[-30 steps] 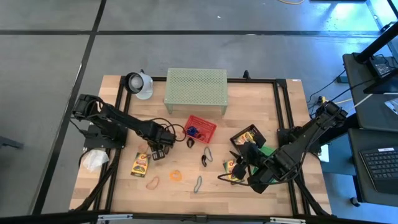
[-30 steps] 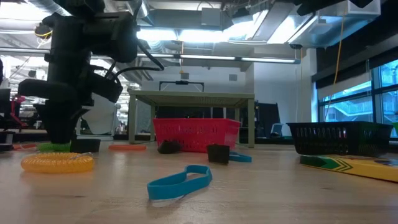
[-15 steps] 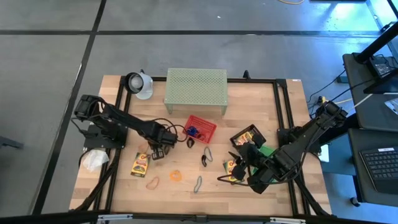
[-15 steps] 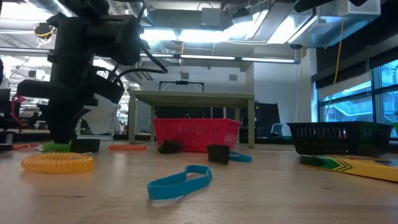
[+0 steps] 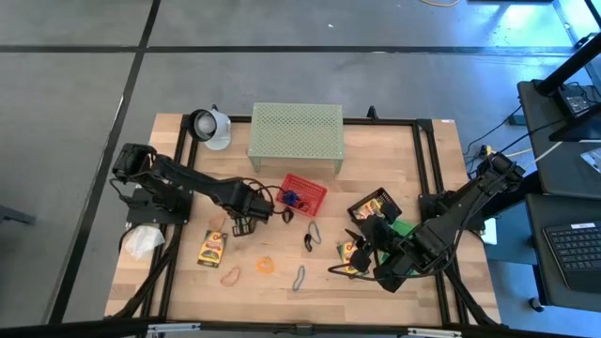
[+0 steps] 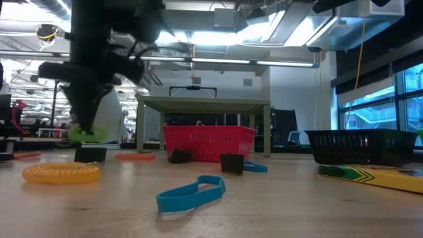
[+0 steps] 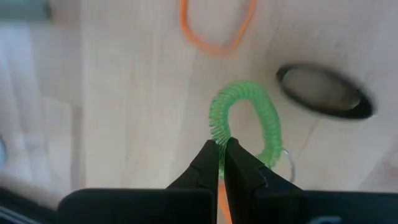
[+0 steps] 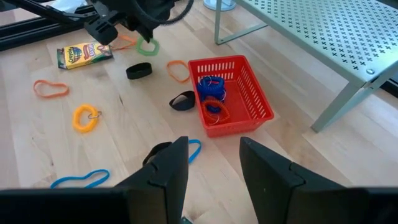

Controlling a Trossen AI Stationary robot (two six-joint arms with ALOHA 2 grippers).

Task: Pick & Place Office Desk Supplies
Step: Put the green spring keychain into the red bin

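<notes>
Two grippers show in the high view. The left gripper [image 5: 240,225], left of centre, pinches a green coil loop [image 7: 244,129] between its closed fingers; the left wrist view shows the springy ring nipped at its rim, hanging clear of the pale wood table [image 5: 394,160]. In the low view the loop [image 6: 86,133] hangs above the tabletop at the left. The right gripper [image 5: 362,246], lower right of the high view, has its fingers partly open.

Nearest in the low view lies a flat blue band [image 6: 192,194], folded into a long loop, bottom centre. Left of it sits a yellow coil ring [image 6: 61,173], ribbed like a spring. Behind come a small black block [image 6: 231,163], a low dark lump [image 6: 179,157] and a thin orange band [image 6: 135,157]. Farther back stands a red plastic basket [image 6: 208,142] with slotted walls; the right wrist view shows blue and orange coils [image 8: 212,93] inside it. At the right edge a black mesh basket [image 6: 365,145] stands behind a flat yellow-and-green crayon box [image 6: 370,175].

In the high view another crayon box [image 5: 212,248] lies lower left, with an orange band [image 5: 231,275] and the yellow ring [image 5: 266,266] just below centre. A perforated pale green metal shelf [image 5: 296,134] stands at the top centre, and a white wad [image 5: 143,241] rests at the left edge.
</notes>
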